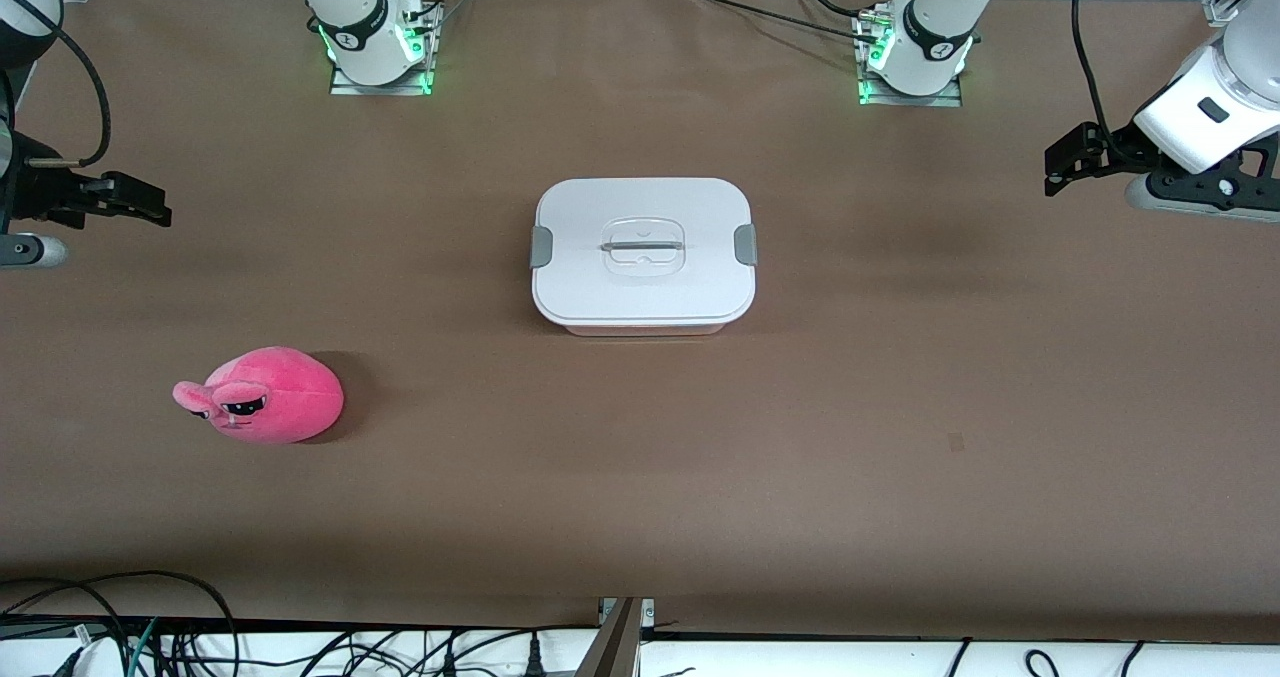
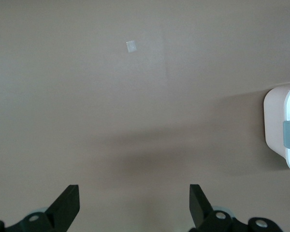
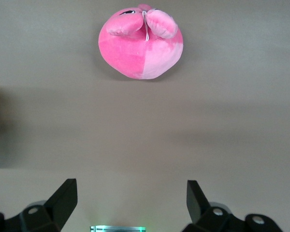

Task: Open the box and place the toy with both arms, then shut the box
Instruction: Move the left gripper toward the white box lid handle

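The box (image 1: 642, 254) sits closed in the middle of the brown table, its white lid on, a grey clip at each end and the recessed handle in the centre. The toy (image 1: 262, 395), a bright pink plush with droopy eyes, lies nearer the front camera toward the right arm's end. My right gripper (image 1: 150, 202) is open and empty, up over the table's edge at its own end. Its wrist view shows the toy (image 3: 141, 43) ahead of the open gripper (image 3: 130, 203). My left gripper (image 1: 1060, 167) is open and empty over its own end. Its wrist view (image 2: 135, 193) shows one clipped end of the box (image 2: 280, 130).
The two arm bases (image 1: 378, 47) (image 1: 915, 52) with green lights stand along the table's edge farthest from the front camera. Cables (image 1: 150, 637) lie past the table's near edge. A small square mark (image 1: 957, 442) is on the table toward the left arm's end.
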`<state>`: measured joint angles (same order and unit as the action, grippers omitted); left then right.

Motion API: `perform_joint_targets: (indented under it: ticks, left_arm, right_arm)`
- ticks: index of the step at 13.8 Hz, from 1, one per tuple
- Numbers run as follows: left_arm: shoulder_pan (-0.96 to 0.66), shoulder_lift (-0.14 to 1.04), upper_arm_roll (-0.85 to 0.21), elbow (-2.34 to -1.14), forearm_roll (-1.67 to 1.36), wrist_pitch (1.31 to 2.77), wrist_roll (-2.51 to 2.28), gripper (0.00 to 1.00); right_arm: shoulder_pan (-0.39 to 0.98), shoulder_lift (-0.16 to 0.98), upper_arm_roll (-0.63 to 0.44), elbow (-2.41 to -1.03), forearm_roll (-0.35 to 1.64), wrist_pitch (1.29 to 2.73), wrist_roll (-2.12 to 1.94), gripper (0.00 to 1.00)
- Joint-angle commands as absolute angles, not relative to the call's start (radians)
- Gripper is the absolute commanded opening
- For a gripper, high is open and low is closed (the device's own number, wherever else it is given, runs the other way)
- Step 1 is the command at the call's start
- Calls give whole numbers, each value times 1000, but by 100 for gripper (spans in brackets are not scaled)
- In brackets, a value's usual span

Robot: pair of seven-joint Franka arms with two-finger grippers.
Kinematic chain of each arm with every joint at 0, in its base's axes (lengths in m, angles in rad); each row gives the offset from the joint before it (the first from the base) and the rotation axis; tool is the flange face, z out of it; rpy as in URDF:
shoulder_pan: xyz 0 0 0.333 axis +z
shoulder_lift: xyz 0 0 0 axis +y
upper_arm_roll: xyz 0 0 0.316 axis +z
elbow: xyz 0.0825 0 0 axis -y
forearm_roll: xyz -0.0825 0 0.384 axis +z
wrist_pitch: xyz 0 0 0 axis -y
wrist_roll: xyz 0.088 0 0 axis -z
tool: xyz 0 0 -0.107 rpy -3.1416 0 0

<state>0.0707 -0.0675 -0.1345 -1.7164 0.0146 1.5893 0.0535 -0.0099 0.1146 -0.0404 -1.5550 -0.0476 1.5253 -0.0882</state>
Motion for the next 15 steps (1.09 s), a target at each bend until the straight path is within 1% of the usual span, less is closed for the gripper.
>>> perform_joint_targets:
  ticks: [1, 8, 10, 11, 13, 15]
  left_arm:
    - [74, -60, -143, -1690, 38, 1566, 52, 100]
    - [51, -40, -149, -1667, 23, 1572, 54, 100]
    - [35, -23, -187, -1660, 23, 1562, 58, 100]
    - [34, 16, -198, -1657, 23, 1545, 63, 100]
    - [34, 40, -201, -1640, -52, 1497, 86, 100]
    - [-12, 93, -221, -1635, -106, 1490, 144, 100]
  right_arm:
    - [-5, 123, -32, -1532, -55, 1509, -30, 100]
    - [-6, 126, -32, -1532, -55, 1516, -31, 100]
    - [-6, 129, -32, -1532, -55, 1516, -32, 100]
    - [-6, 130, -32, -1532, -55, 1516, -32, 100]
    - [-8, 129, -32, -1532, -54, 1519, -35, 100]
    - [-5, 132, -32, -1532, -58, 1519, -37, 100]
